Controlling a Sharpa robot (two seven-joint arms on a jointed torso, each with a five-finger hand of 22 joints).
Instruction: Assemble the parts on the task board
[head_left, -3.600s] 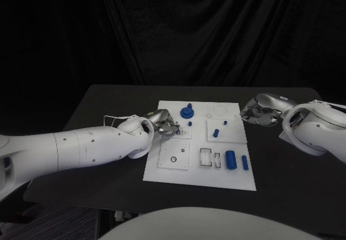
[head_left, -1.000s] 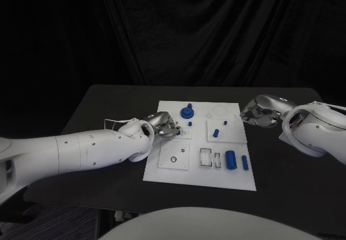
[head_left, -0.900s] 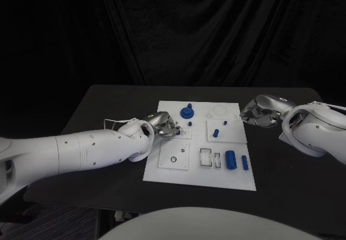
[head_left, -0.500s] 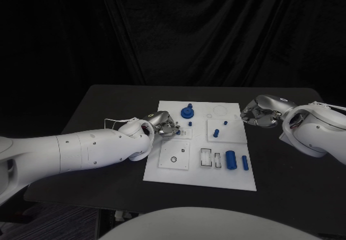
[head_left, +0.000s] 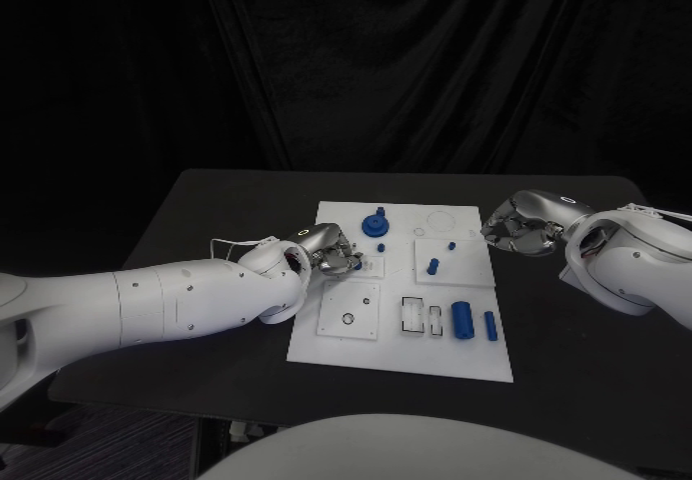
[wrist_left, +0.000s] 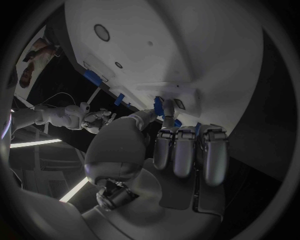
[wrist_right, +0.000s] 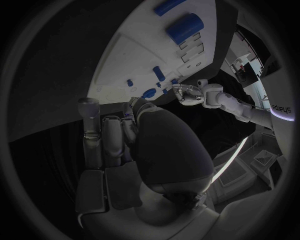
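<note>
Blk table (head_left: 216, 215), white task board (head_left: 346, 345) mid.

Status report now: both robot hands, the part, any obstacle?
Left robot hand holds small blue part at the board, left side. Right robot hand off the board's right edge, fingers curled, holding nothing. Nothing in the way.

Black table (head_left: 216, 210), white task board (head_left: 378, 350) flat at its middle.

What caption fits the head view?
Left robot hand works at the white task board; right robot hand hovers beside it.
</note>
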